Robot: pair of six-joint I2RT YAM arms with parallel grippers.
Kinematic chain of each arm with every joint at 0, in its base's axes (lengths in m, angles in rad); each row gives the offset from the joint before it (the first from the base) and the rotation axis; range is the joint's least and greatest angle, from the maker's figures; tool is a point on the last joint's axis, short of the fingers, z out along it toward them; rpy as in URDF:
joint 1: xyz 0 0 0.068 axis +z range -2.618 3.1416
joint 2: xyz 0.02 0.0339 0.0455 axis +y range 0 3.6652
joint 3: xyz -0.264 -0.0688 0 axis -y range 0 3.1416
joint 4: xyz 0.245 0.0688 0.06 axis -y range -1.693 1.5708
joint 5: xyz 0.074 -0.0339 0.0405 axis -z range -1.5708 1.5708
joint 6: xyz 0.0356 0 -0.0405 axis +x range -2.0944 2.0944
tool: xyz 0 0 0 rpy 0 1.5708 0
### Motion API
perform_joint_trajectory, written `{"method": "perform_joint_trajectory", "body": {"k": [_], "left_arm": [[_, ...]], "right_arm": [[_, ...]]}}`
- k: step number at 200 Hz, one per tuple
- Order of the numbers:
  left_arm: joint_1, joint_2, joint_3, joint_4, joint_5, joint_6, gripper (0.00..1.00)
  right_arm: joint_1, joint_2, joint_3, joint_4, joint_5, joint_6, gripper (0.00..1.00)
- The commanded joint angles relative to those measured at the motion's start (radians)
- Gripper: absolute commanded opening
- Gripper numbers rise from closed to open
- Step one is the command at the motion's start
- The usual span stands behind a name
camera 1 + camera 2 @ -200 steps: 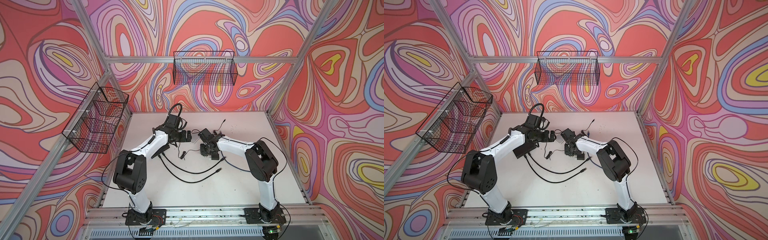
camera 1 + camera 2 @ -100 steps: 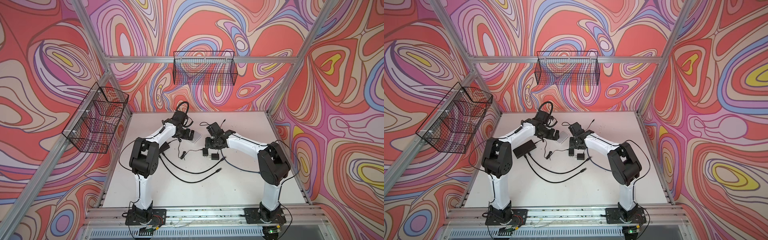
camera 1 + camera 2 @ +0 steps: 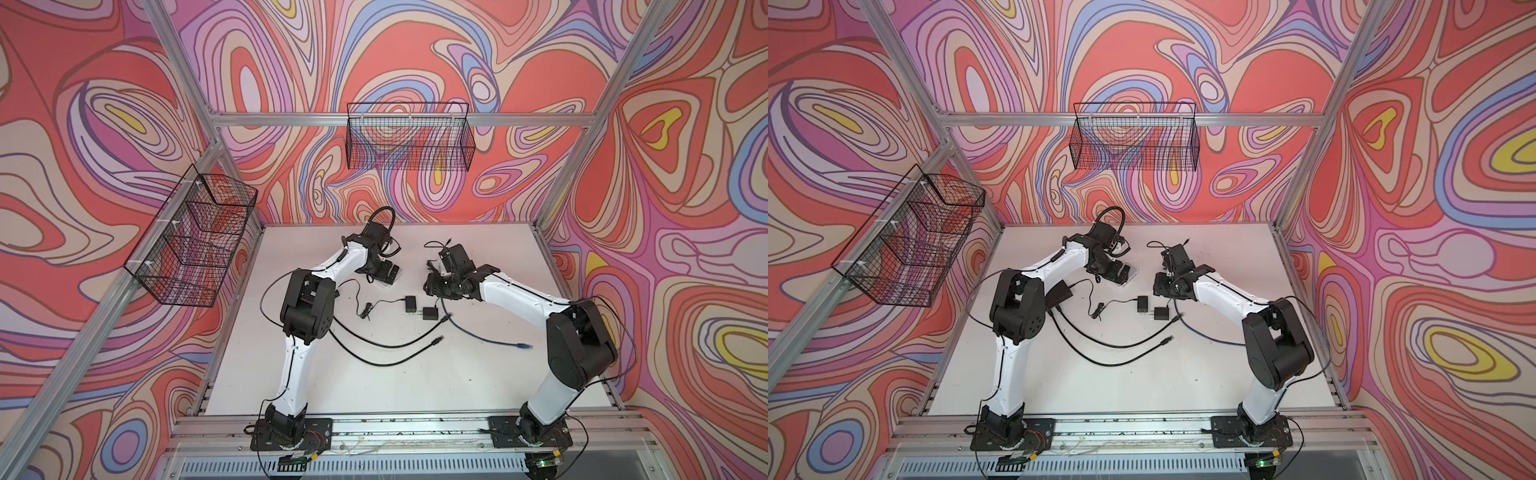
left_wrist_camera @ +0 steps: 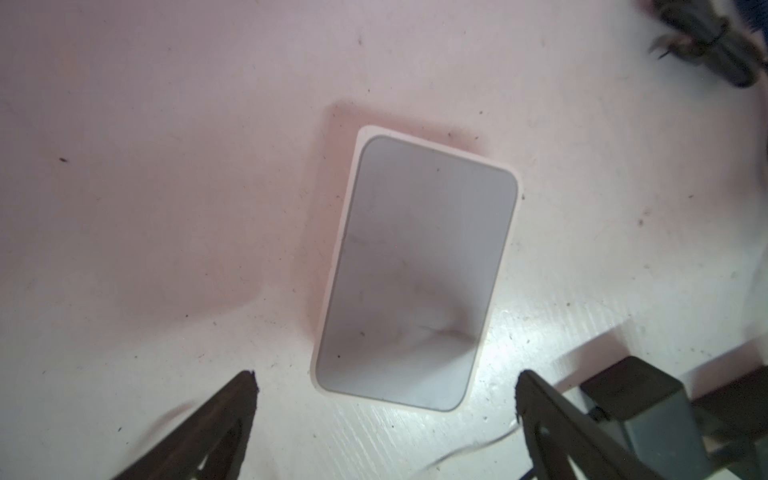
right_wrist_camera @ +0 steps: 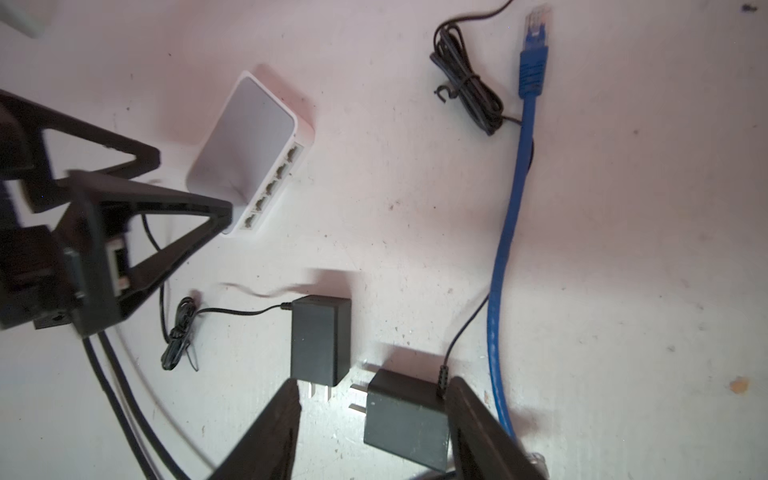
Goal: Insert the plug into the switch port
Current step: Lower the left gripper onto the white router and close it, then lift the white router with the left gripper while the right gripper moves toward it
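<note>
Left gripper point(image 4: 385, 374) stood wide, empty, switch point(image 4: 415, 270) just ahead | right gripper point(image 5: 374, 384) hung part-open, empty, blue plug point(image 5: 536, 25) well ahead | I judged: pinch switch sides squarely, ports point(image 5: 272, 185) unblocked.

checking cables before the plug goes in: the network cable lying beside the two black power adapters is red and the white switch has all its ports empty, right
Not quite. The network cable is blue, not red, as the right wrist view shows. It does lie beside the two black power adapters, and the white switch has all its ports empty.
</note>
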Motion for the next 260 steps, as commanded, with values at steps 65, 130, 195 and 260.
{"method": "perform_joint_trajectory", "body": {"k": [65, 130, 195, 260], "left_arm": [[-0.044, 0.135, 0.142, -0.117, -0.034, 0.089, 0.99], [-0.054, 0.130, 0.133, -0.137, -0.027, 0.084, 0.76], [-0.054, 0.076, 0.094, -0.105, -0.052, 0.080, 0.60], [-0.053, 0.049, 0.094, -0.106, -0.054, 0.086, 0.47]], "right_arm": [[-0.028, -0.060, -0.080, 0.042, -0.027, -0.011, 0.58], [-0.046, 0.046, -0.033, 0.066, -0.033, -0.024, 0.57], [-0.049, 0.251, 0.124, 0.017, -0.019, -0.032, 0.55], [-0.185, 0.305, 0.121, -0.065, 0.023, -0.022, 0.54]]}}
